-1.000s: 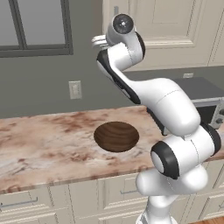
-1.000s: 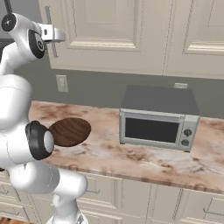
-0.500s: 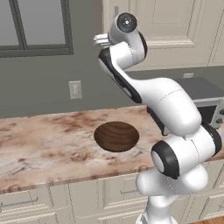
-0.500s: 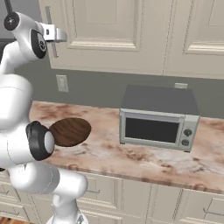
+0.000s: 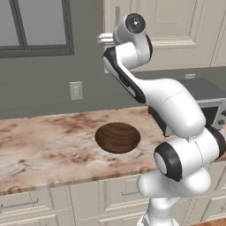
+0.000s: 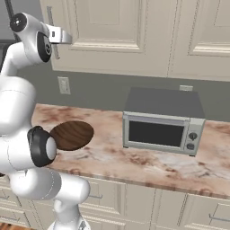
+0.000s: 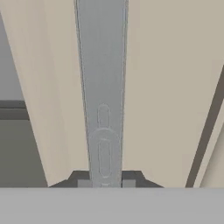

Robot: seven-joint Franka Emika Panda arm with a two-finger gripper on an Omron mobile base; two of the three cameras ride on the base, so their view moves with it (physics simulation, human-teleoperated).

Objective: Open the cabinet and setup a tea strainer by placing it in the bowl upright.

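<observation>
The cream wall cabinet (image 6: 112,27) has its door closed, seen also in the left base view (image 5: 172,26). My gripper (image 6: 55,36) is raised to the door's left edge and is shut on the long vertical grey bar handle (image 6: 50,15). In the hand view the handle (image 7: 103,87) runs straight up between my gripper (image 7: 106,183), with a dark fingertip (image 7: 84,183) pressed to each side. In the left base view the gripper (image 5: 102,39) sits well below the visible top of the handle (image 5: 117,13). The dark wooden bowl (image 5: 118,137) rests empty on the counter (image 6: 72,134). The tea strainer is hidden.
A grey microwave (image 6: 161,123) stands on the marbled counter (image 5: 44,145) to the right of the bowl. A wall outlet (image 5: 76,90) and a window (image 5: 35,26) lie to the left. Cream drawers (image 6: 148,202) run below the counter edge.
The fingers have closed in on the cabinet handle. The arm has hardly moved and the door has stayed closed.
</observation>
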